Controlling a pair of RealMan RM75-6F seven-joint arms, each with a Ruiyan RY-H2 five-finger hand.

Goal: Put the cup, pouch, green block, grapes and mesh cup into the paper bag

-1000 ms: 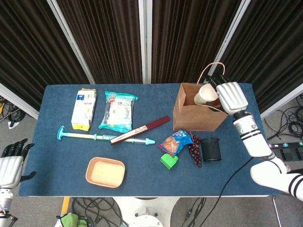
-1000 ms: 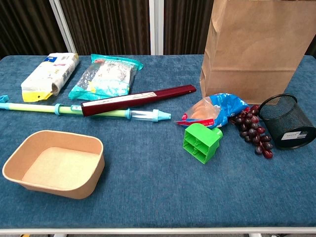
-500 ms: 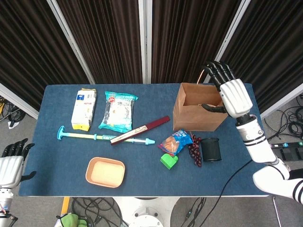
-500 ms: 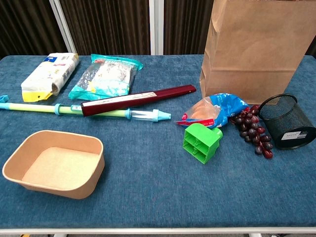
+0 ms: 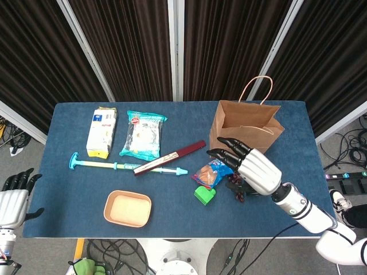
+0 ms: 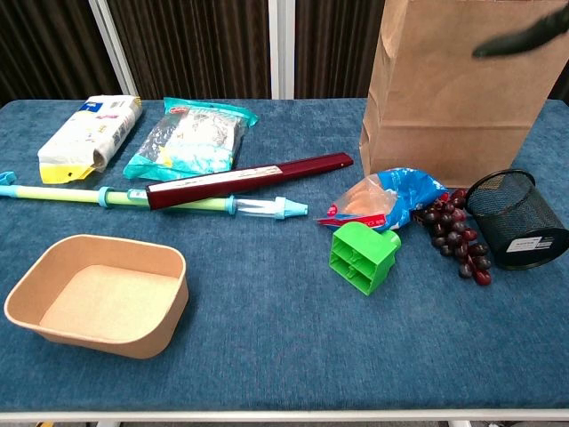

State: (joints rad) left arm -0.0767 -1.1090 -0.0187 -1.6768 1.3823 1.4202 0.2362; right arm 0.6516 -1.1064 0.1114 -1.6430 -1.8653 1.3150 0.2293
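Away from the brown paper bag (image 5: 246, 134) has come the right hand (image 5: 252, 169), fingers spread and empty, above purple grapes (image 6: 455, 235), black mesh cup (image 6: 516, 219), blue pouch (image 5: 212, 172) and green block (image 5: 204, 195); left hand (image 5: 12, 200) idle, holding nothing.

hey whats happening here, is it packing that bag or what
Yes, it is packing the paper bag. The right hand hovers open and empty above the pouch, grapes and mesh cup, which lie on the table beside the green block. The left hand hangs idle off the table's left edge.
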